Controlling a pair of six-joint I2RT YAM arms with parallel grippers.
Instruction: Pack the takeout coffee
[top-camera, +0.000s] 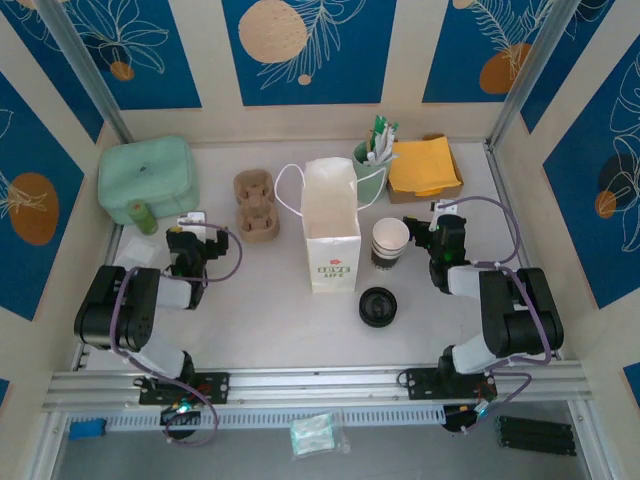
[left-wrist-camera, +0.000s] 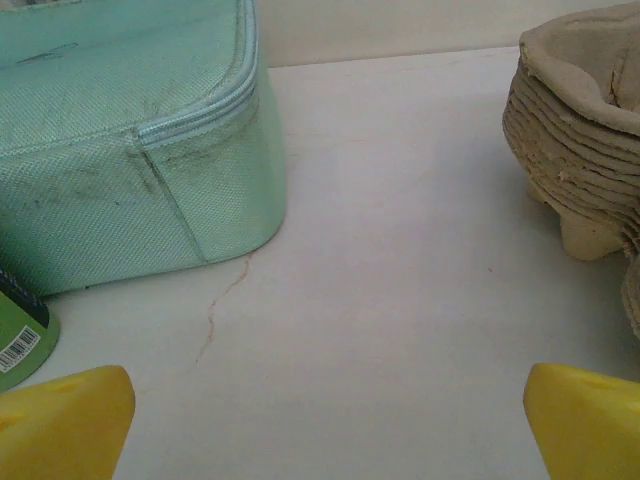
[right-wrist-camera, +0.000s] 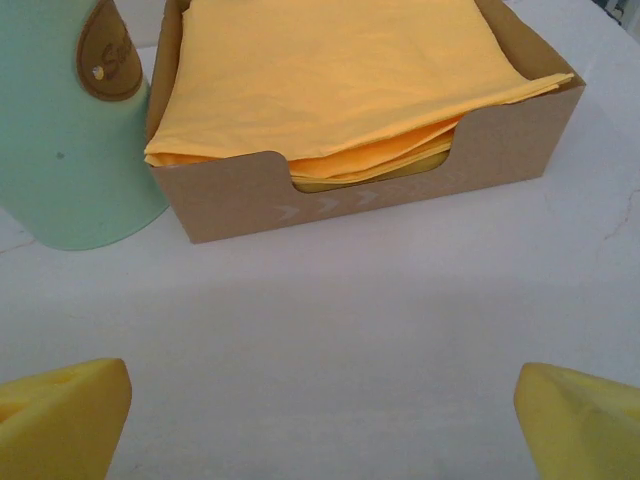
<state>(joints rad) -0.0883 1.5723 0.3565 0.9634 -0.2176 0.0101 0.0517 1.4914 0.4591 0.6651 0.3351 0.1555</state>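
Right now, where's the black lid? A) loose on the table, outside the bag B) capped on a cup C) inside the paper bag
A: the black lid lies by itself on the table, outside the paper bag, near its base.

A white paper bag (top-camera: 331, 225) with a red and green logo on a pale table (top-camera: 280, 310). Left of the bag: beige pulp cup trays (top-camera: 255, 207) and a mint-green case (top-camera: 147, 175). Right of it: yellow napkins (top-camera: 425, 160) in a brown cardboard box (right-wrist-camera: 350, 205). In front: a black lid (top-camera: 378, 306). Cream walls (top-camera: 405, 60) carry blue panels with white leaf outlines and orange discs. The left end effector (left-wrist-camera: 330, 425) and right end effector (right-wrist-camera: 320, 420) have yellow tips.
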